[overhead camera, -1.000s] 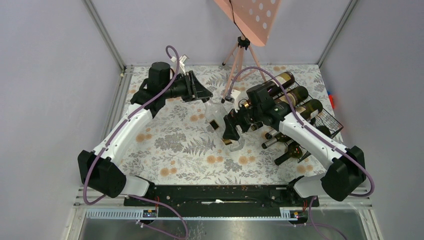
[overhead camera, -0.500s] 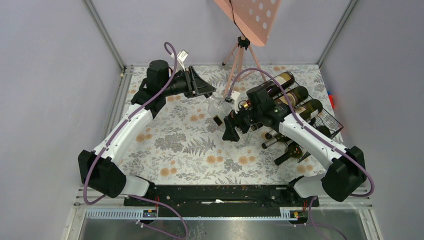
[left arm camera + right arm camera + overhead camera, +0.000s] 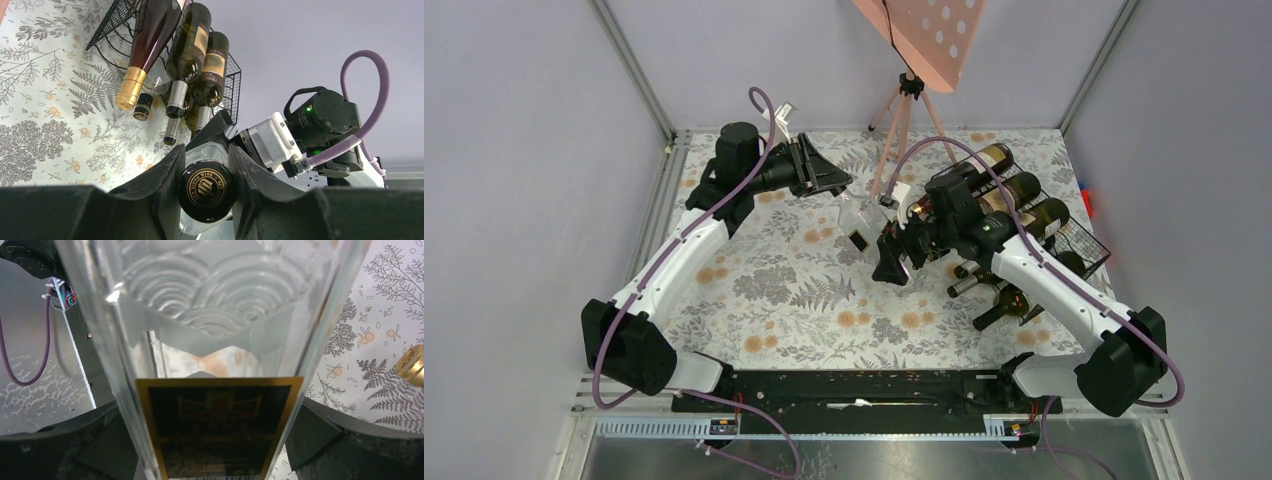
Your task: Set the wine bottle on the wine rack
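A clear glass wine bottle (image 3: pixel 856 214) with a black-and-gold label hangs above the middle of the table, held by my left gripper. My left gripper (image 3: pixel 836 186) is shut on its black cap (image 3: pixel 207 187), which sits between the fingers (image 3: pixel 162 190). My right gripper (image 3: pixel 890 260) is open around the bottle's body (image 3: pixel 220 340), with dark fingers (image 3: pixel 320 440) on both sides of the label. The black wire wine rack (image 3: pixel 1079 240) stands at the right and holds several dark bottles (image 3: pixel 1024 188). It also shows in the left wrist view (image 3: pixel 232 82), beyond the held bottle.
A pink tripod stand (image 3: pixel 902 110) with a pink perforated board stands at the back centre. The floral table cover (image 3: pixel 794 290) lies under everything. Grey walls close in the left, right and back. A gold-capped bottle neck (image 3: pixel 412 365) of a racked bottle pokes in at the right.
The bottle has barely moved, held up by the left gripper. The right arm's elbow has swung out to the right.
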You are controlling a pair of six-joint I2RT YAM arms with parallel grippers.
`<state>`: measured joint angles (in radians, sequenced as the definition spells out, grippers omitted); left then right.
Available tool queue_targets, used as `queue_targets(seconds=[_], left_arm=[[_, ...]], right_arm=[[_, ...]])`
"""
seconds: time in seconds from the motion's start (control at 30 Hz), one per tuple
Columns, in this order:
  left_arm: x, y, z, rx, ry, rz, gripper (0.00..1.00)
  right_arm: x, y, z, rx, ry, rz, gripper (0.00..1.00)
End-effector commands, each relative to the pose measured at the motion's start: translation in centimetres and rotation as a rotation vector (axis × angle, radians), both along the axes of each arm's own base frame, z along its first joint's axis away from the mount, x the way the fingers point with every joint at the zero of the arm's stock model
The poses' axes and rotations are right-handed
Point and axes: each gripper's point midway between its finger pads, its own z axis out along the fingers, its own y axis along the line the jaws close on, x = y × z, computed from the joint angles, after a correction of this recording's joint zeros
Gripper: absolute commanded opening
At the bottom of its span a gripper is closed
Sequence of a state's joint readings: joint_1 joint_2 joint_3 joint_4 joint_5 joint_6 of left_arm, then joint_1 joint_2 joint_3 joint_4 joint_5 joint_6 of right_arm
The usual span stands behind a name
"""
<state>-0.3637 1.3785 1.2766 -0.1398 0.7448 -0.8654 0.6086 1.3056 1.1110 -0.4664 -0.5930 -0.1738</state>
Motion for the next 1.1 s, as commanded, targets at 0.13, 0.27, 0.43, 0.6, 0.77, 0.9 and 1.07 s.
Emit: queue_targets(seconds=[0.13,0.27,0.43,0.6,0.77,0.9,1.07], left_arm=[[-1.6,0.1,5.5,-0.129,-0.083,-0.039,0.00],[-1.5,0.3,5.9,-0.142,-0.100,-0.031,0.00],[-1.5,0.6,6.2,-0.154,-0.103,-0.024,0.00],[-1.4,0.5,6.2,-0.157,-0.103,-0.023,0.00],[-1.1,0.7,5.8,-0.153,-0.097,-0.013,0.00],[-0.9,1.3,5.7,-0.150,-0.103,0.004,0.00],[-1.1,1.7,5.1,-0.102,-0.158,-0.001,0.14]], right_arm=[[-0.3,0.2,0.6,0.021,-0.038,0.030,0.97],[-0.3,0.2,0.3,0.017,-0.033,0.032,0.94],[-0.3,0.3,0.2,0.019,-0.028,0.037,0.92],[-0.5,0.4,0.4,0.023,-0.023,0.047,0.84],[-0.7,0.1,0.5,0.019,-0.035,0.055,0.66],[-0.9,0.0,0.6,0.017,-0.048,0.065,0.41],[-0.9,-0.4,0.8,0.007,-0.072,0.064,0.00]])
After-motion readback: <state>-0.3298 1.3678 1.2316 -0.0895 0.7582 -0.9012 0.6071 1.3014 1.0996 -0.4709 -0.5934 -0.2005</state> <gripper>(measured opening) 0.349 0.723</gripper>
